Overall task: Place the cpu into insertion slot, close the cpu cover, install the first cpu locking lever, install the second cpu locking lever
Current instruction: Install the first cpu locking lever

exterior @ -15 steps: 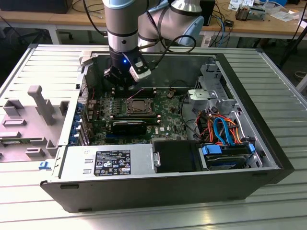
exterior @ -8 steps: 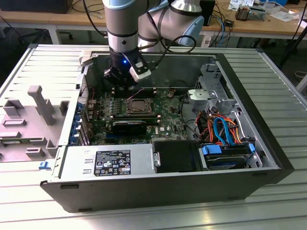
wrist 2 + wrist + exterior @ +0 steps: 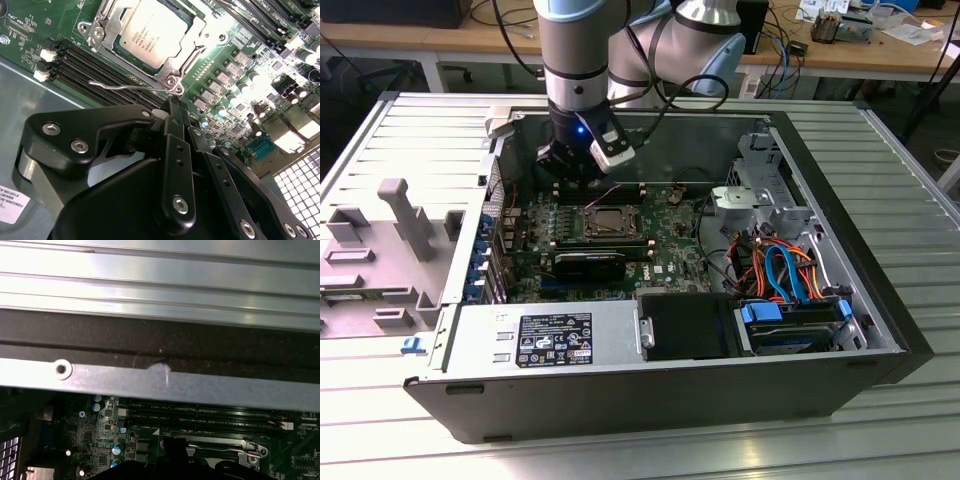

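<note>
The cpu (image 3: 150,32) lies flat in the insertion slot (image 3: 610,221), its dull silver top facing up. The cpu cover (image 3: 102,22) is down over it, framing the chip. A thin wire locking lever (image 3: 127,85) runs along the socket's edge beside the black memory slots; it also shows in the first wrist view as the lever (image 3: 215,445). My gripper (image 3: 172,106) is shut with nothing between its fingers, its tip just off the lever's hinged end at the socket corner. In the exterior view the gripper (image 3: 578,178) hangs inside the case, just behind the socket.
The open computer case (image 3: 880,290) lies on a slatted metal table. Memory slots (image 3: 95,67), capacitors (image 3: 240,75) and chokes surround the socket. A power supply (image 3: 545,335), drive bay and coloured cables (image 3: 780,265) fill the case's near and right side. The case rim (image 3: 165,382) runs close by.
</note>
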You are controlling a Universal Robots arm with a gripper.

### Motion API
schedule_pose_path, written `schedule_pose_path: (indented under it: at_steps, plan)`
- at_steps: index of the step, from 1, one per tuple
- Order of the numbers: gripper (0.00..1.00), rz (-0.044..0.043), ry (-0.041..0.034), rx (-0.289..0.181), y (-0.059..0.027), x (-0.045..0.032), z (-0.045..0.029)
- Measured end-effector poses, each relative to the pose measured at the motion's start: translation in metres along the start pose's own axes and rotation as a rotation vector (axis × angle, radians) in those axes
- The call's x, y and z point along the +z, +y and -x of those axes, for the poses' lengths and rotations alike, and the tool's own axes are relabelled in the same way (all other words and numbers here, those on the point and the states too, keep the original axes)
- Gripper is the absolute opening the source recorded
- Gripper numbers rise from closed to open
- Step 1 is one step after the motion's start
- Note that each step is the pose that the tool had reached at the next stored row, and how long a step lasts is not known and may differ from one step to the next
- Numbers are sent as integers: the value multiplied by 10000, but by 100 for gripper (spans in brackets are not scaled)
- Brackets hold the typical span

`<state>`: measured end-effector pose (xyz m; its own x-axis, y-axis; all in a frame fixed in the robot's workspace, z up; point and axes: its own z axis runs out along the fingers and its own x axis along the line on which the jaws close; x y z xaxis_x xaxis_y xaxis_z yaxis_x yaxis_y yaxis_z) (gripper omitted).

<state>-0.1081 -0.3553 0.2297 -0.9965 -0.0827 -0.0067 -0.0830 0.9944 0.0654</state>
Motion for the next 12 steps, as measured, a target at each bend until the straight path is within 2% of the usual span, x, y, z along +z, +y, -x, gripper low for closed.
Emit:
schedule_pose_path:
  at_steps: [12]
  plan:
    - [11, 0, 0, 0, -2, 24, 1]
